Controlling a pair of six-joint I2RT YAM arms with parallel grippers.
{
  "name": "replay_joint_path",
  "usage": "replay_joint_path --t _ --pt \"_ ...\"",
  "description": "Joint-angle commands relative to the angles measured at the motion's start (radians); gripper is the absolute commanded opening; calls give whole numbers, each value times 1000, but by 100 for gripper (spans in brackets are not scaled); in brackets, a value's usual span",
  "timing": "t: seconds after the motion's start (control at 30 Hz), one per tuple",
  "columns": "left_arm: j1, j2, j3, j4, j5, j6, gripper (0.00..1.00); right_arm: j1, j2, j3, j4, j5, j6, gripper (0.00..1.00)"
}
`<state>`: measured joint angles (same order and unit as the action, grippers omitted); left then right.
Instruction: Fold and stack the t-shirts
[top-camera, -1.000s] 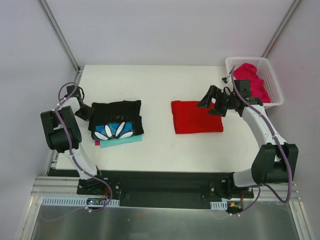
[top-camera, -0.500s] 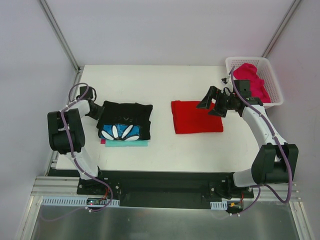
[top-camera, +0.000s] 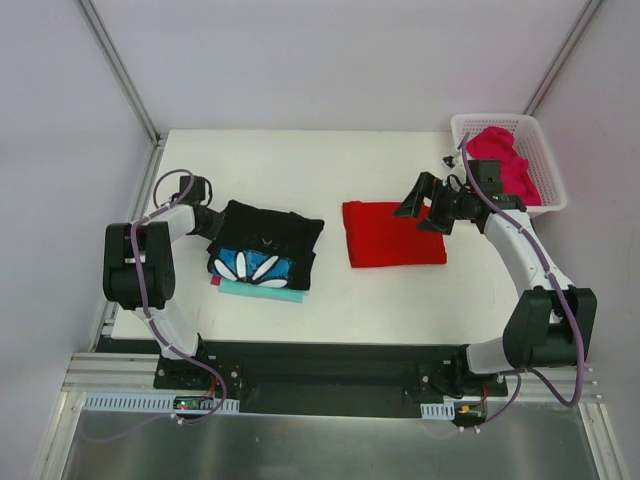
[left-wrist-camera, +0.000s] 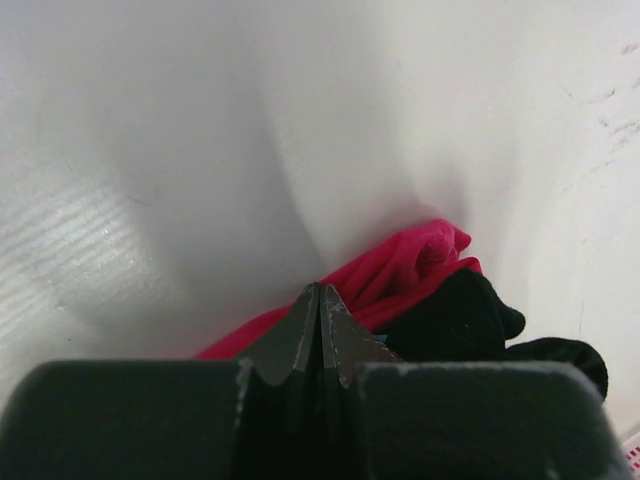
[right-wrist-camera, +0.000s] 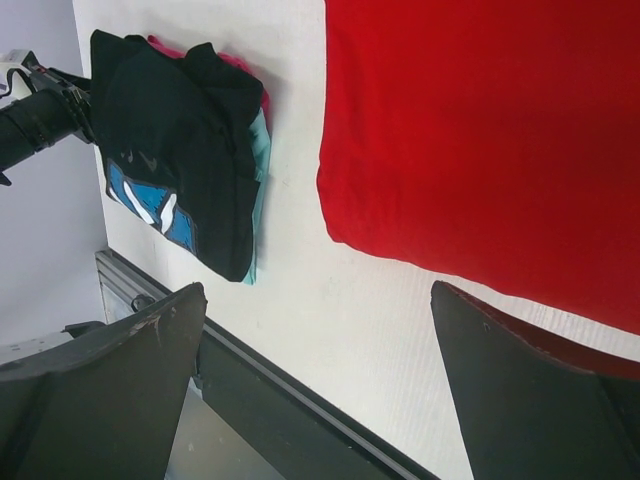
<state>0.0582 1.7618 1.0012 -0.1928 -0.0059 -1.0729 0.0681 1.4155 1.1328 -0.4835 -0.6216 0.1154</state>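
The small pile at the left of the table (top-camera: 320, 170) now lies further right and nearer than a second ago, and is turned so that its edges run askew. The left gripper (top-camera: 213, 222) has followed it in, jaws clenched tip to tip against the pile's far-left corner. It seems to be shoving rather than pinching, though the wrist view is too close to rule out a sliver of cloth between the tips. I judge this as bringing the finished pile toward the middle, ready to receive the next shirt.

The right gripper (top-camera: 425, 205) has not stirred. It hangs spread wide and empty over the right edge of the red shirt (top-camera: 392, 233), a smooth matte square folded flat at mid-table.

The pile is the black shirt (top-camera: 265, 245), soft and slightly rumpled with blue-and-white petals showing near, over a pink layer (left-wrist-camera: 400, 270) with a rolled, ribbed edge and a teal layer (top-camera: 262, 291). A magenta shirt (top-camera: 500, 155) sits crumpled and unfolded in the rigid white lattice basket (top-camera: 545, 150), far right.
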Motion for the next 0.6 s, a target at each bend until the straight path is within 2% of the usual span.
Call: replay_joint_path --t 0.0,0.13,0.23,0.33,0.43,0.57 --pt "-35 -10 -61 -103 11 -45 0 2 -32 22 3 -29 7 99" --pt "-44 -54 -75 -103 11 -50 0 10 -38 25 6 -30 10 99" --pt "-43 -113 -59 -137 -49 -18 0 9 -43 31 2 -30 12 99" --pt "-43 -194 38 -207 -141 65 0 10 -58 33 -18 -24 0 99" --pt "-43 -249 127 -258 -158 140 0 9 -70 28 -20 -17 -3 99" --pt "-55 -373 171 -281 -175 192 0 9 -79 39 -32 -3 -3 99"
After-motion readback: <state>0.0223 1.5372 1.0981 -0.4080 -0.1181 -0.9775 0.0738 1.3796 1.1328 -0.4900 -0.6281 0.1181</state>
